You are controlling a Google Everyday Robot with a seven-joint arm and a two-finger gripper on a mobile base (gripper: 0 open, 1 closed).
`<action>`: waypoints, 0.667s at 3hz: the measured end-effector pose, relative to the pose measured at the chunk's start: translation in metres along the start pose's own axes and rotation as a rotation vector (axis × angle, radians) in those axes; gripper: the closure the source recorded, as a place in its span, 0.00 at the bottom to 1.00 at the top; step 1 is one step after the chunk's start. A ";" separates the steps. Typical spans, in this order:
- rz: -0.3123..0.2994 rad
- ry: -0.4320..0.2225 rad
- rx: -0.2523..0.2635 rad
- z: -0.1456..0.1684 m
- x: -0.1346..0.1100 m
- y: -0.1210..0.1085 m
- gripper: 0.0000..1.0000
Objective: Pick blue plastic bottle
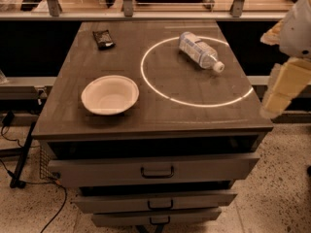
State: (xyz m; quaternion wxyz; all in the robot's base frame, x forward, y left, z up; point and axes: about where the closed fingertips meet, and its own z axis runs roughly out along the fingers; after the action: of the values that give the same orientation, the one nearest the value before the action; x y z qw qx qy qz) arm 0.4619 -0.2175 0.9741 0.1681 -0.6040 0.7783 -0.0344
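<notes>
The blue plastic bottle lies on its side on the dark table top, at the back right. It is clear with a pale label, and its white cap points to the front right. It rests on the upper part of a white circle marked on the table. My gripper hangs at the right edge of the view, beside the table's right side. It is to the right of the bottle and nearer the front, not touching it or anything else.
A white bowl sits at the front left of the table. A small dark packet lies at the back left. Drawers with handles are below the table top. A rail and posts run behind the table, and cables lie on the floor at the left.
</notes>
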 end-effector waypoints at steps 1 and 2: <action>0.020 -0.040 0.028 0.026 -0.008 -0.056 0.00; 0.082 -0.106 0.048 0.073 -0.020 -0.120 0.00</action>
State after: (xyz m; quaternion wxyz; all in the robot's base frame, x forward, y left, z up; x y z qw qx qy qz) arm 0.6000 -0.2197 0.9406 0.2250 -0.5682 0.7914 -0.0140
